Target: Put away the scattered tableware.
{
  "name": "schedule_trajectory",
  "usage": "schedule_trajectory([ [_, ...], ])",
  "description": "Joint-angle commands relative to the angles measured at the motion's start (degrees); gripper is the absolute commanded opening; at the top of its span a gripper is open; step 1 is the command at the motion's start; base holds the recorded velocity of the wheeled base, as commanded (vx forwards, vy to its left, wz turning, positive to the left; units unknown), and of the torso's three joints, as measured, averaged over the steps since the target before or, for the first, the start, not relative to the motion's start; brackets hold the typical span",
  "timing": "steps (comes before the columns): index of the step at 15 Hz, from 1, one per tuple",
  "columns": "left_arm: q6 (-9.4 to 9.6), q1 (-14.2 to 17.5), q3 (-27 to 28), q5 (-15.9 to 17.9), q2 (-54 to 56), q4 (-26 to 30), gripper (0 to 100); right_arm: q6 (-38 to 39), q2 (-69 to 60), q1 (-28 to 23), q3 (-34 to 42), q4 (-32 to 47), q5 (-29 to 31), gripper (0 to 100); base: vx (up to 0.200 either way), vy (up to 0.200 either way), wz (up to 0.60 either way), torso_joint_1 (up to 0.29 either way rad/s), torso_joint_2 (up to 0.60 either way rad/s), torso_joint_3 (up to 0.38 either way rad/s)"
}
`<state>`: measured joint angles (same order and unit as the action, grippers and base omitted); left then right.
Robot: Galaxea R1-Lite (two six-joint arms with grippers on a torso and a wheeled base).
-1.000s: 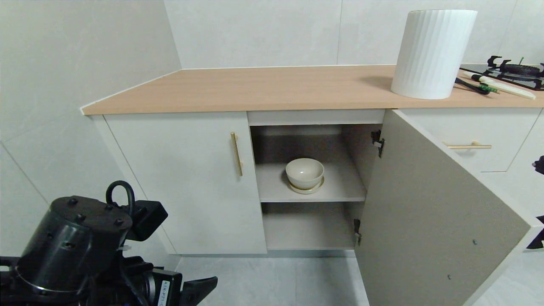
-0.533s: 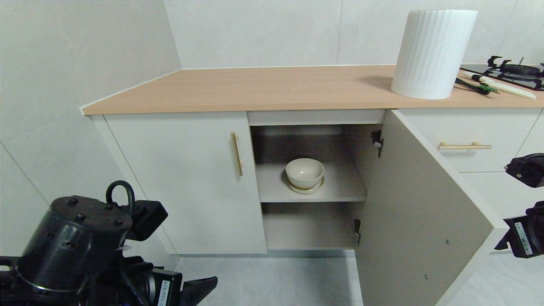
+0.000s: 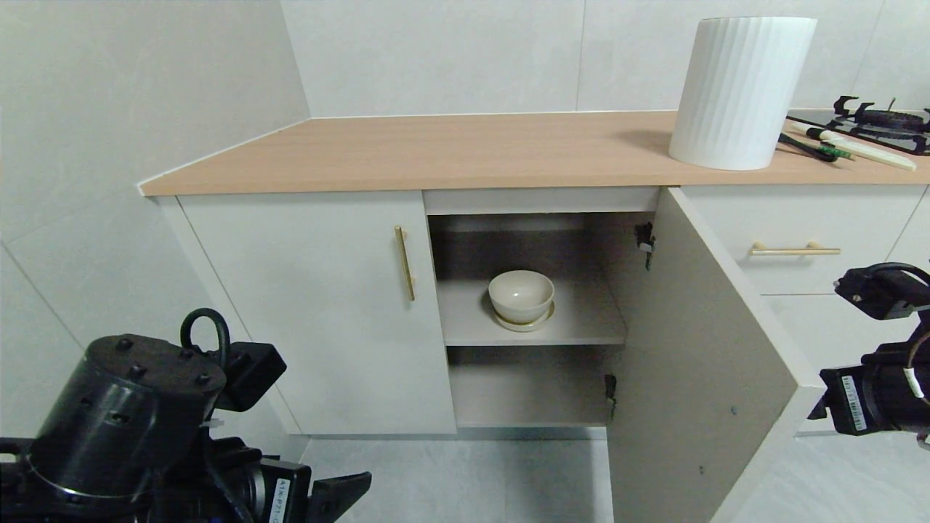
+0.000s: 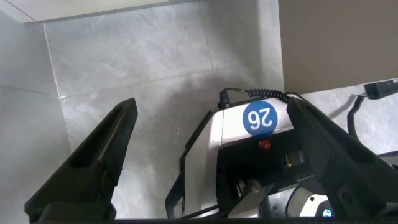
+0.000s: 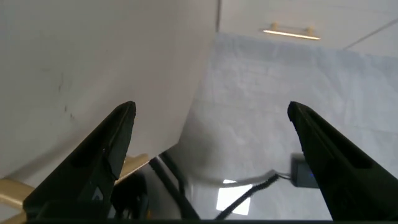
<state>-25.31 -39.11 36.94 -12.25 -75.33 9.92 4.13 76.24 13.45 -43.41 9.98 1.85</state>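
The bowl [image 3: 520, 294] sits on a small plate [image 3: 543, 318] about the middle of the cabinet's upper shelf [image 3: 588, 323], behind the open door [image 3: 697, 327]. The right arm [image 3: 872, 385] is held level on the door's outer side, close to its free edge. The right gripper [image 5: 211, 112] points down along that face with its fingers spread wide and nothing between them. A gold bar [image 5: 12, 190] by one finger is probably the door handle. The left arm [image 3: 123, 414] is folded low, away from the cabinet. The left gripper [image 4: 211, 109] faces the floor, its fingers wide apart and holding nothing.
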Motion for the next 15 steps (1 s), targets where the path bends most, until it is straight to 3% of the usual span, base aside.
schedule_trajectory([
  [1, 0.00, -0.1, 0.0, -0.1, -0.1, 0.0, 100, 0.2, 1.4, 1.2, 1.0, -1.4, 0.1, 100, 0.000, 0.000, 0.00, 0.000, 0.00, 0.000],
  [7, 0.00, 0.0, 0.0, -0.1, -0.1, 0.0, 100, 3.5, 5.2, 2.9, 2.1, -6.8, 0.1, 100, 0.000, 0.000, 0.00, 0.000, 0.00, 0.000],
  [15, 0.00, 0.0, 0.0, -0.1, 0.0, 0.0, 100, 4.0, 6.3, 3.2, 2.5, -8.0, 0.2, 100, 0.000, 0.000, 0.00, 0.000, 0.00, 0.000],
])
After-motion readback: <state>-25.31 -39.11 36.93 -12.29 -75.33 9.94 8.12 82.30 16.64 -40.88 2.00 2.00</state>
